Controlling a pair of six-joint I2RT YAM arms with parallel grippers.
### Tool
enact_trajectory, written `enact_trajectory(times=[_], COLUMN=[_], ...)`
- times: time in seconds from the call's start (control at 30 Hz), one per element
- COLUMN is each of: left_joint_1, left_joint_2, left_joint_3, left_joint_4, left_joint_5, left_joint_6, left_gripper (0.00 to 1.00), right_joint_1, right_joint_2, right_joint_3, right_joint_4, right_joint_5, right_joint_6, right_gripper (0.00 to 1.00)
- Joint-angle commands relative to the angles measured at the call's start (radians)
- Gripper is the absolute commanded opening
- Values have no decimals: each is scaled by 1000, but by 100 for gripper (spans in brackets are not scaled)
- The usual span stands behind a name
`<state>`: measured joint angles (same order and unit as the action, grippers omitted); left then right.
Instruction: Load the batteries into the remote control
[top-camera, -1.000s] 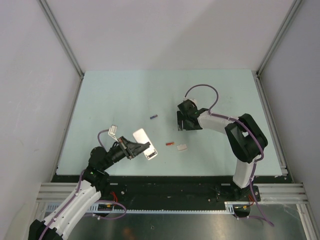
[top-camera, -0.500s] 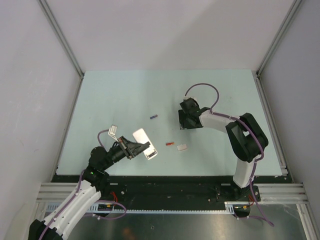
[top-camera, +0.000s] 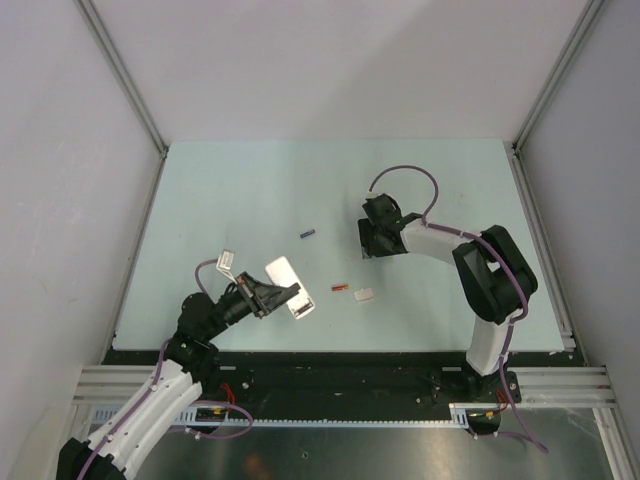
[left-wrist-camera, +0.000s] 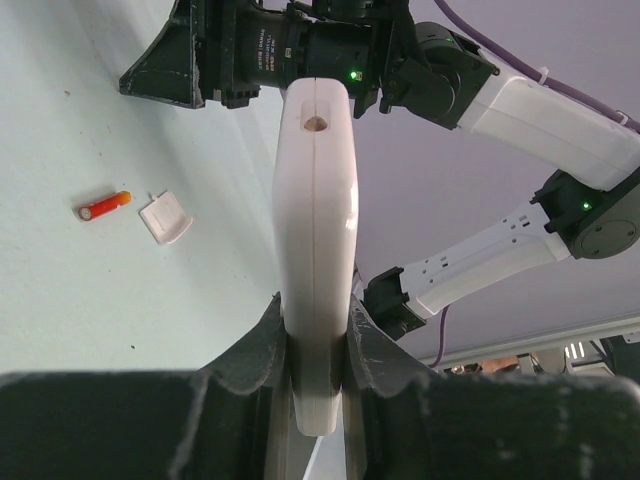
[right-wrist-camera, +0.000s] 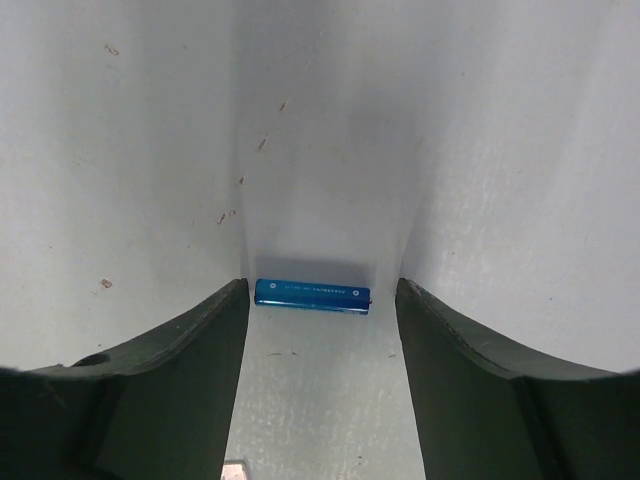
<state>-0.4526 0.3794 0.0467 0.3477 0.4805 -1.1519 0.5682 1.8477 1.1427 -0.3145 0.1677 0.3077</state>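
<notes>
My left gripper (top-camera: 290, 292) is shut on the remote control (top-camera: 280, 270) and holds it above the near left of the table, white back up. In the left wrist view the remote control (left-wrist-camera: 316, 200) stands edge-on between the fingers of the left gripper (left-wrist-camera: 316, 325). My right gripper (top-camera: 372, 244) is down at the table's middle right, open. In its wrist view a blue battery (right-wrist-camera: 312, 296) lies crosswise between the fingertips of the right gripper (right-wrist-camera: 320, 300), its left end almost at the left finger. An orange-red battery (top-camera: 339, 288) and a dark purple one (top-camera: 308, 234) lie loose.
A small white cover piece (top-camera: 364, 294) lies beside the orange-red battery (left-wrist-camera: 104, 206), and shows as the cover piece (left-wrist-camera: 166, 217) in the left wrist view. The pale green table (top-camera: 230, 190) is walled by grey panels on three sides.
The right gripper's jaws have narrowed around the blue battery and the arm has shifted slightly right. The left arm and remote have not moved.
</notes>
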Motion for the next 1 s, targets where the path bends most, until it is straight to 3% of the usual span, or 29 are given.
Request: enact_trajectory(times=[0.0, 0.13, 0.4, 0.6, 0.97], left_joint_1=[-6, -6, -6, -6, -6], left_joint_2=[-5, -10, -14, -5, 130], left_joint_3=[-39, -39, -68, -64, 28], left_joint_4=[27, 27, 25, 27, 30], left_joint_5=[-8, -5, -3, -10, -63], left_joint_6=[-9, -8, -9, -12, 8], left_gripper=[0, 0, 0, 0, 0], right_joint_1=[12, 16, 35, 39, 191], right_joint_2=[36, 38, 33, -21, -379], right_joint_3=[-11, -12, -14, -20, -20], right_joint_4=[-8, -11, -14, -21, -218], right_joint_5=[-25, -25, -16, 1, 85], right_joint_6=[-2, 5, 13, 25, 36], right_gripper=[63, 54, 48, 32, 30])
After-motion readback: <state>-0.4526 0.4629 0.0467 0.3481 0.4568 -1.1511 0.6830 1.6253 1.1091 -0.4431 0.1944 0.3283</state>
